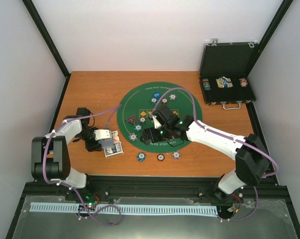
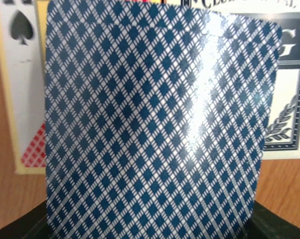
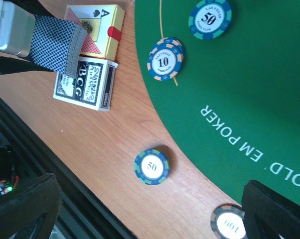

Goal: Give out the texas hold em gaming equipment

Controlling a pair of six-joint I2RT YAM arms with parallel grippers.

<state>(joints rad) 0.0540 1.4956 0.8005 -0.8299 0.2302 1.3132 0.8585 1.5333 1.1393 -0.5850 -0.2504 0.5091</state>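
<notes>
Step in hand, as judged: carry the deck from its boxes to the mat for dealing.

**Present state**
- The left gripper (image 1: 99,144) is clenched on the stack of blue diamond-backed playing cards (image 2: 155,129). The right wrist view shows a thick edge, so many cards are held.
- The stack sits over two card boxes (image 3: 90,59) on the wooden table (image 1: 90,94), off the 8 o'clock edge of the round green felt mat (image 1: 137,102). Whether it touches the boxes cannot be told.
- The right gripper (image 3: 150,214) is released, jaws wide and holding nothing, over the mat's 7 o'clock sector.
- The black hard case (image 1: 227,74) stands open at 2 o'clock, well apart.

**Procedure**
1. Raise the stack straight up until it clears both boxes, so neither is dragged.
2. Swing toward 3 o'clock only after that.
3. Keep the stack level. The backs are glossy, and loose cards will probably slide out of a tilted grip.
4. Pass above the peach-and-blue striped 10 chip (image 3: 165,59) at the mat's 8 o'clock rim and the blue striped 50 chip (image 3: 151,167) on the wood.
5. Keep the right arm out of the path.
</notes>
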